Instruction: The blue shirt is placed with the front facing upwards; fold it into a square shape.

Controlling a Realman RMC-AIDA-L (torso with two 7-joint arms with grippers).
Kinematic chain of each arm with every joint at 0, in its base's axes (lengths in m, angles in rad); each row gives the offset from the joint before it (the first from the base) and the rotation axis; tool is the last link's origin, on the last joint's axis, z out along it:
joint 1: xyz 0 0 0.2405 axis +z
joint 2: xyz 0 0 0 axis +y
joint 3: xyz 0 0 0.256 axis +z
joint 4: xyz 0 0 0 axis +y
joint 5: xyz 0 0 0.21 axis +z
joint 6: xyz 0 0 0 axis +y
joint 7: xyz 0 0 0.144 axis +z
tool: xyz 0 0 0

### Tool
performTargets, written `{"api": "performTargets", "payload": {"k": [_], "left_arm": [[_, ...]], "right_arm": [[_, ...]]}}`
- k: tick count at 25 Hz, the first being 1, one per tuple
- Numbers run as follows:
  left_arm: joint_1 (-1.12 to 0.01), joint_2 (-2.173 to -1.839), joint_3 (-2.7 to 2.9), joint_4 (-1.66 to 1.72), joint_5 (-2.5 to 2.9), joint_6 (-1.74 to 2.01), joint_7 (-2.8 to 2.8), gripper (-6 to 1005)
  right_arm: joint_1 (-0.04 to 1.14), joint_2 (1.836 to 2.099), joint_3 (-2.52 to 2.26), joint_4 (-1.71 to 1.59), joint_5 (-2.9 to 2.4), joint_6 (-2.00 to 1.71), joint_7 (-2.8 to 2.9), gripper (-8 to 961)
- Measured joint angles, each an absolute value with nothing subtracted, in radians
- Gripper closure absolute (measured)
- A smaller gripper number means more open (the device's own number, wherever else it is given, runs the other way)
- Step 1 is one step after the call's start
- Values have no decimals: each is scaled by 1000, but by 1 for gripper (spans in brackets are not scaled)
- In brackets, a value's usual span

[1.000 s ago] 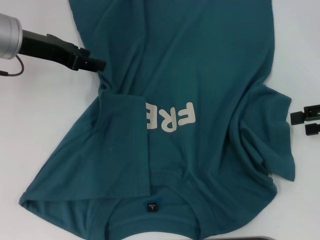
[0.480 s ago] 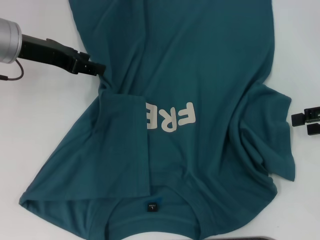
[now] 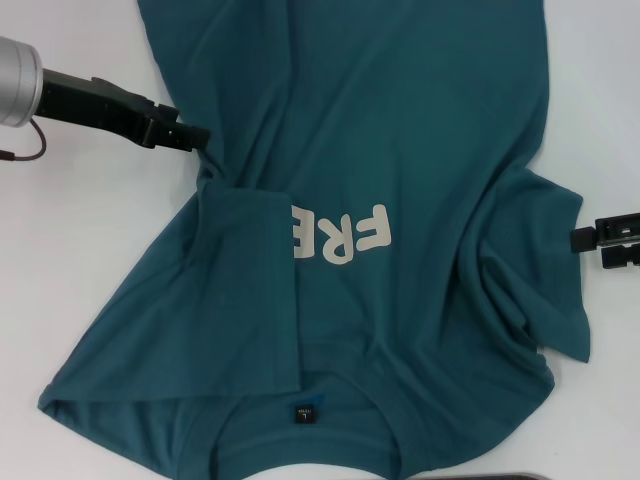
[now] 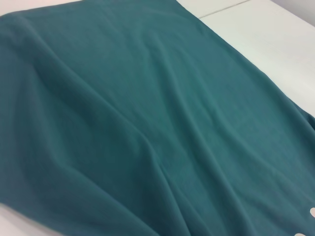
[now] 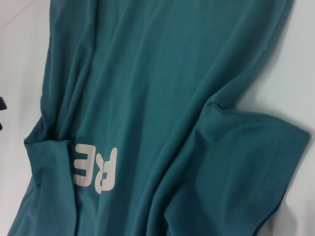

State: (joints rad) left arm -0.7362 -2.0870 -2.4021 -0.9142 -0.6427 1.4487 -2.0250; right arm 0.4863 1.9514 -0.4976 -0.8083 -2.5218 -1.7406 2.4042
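Observation:
The blue shirt lies front up on the white table, collar and dark label toward me. Its left side is folded inward over the chest, so the white letters read only partly. My left gripper sits at the shirt's left edge, just above that fold, hovering over the cloth. My right gripper is open beside the right sleeve, right at its hem and holding nothing. Cloth fills the left wrist view. The right wrist view shows the shirt with its rumpled sleeve.
Bare white table shows to the left of the shirt and in a strip on the right. A thin cable loops under the left arm's silver wrist. A dark object peeks in at the near edge.
The right gripper has moved left toward the right sleeve's hem. The left gripper has hardly moved.

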Motion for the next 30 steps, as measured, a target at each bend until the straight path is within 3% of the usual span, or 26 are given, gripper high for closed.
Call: {"api": "performTargets", "payload": {"k": [30], "left_arm": [[-738, -2083, -2402, -913, -641, 1434, -2017, 416]], "right_arm": [[501, 1965, -501, -753, -2514, -1697, 2369, 104]]}}
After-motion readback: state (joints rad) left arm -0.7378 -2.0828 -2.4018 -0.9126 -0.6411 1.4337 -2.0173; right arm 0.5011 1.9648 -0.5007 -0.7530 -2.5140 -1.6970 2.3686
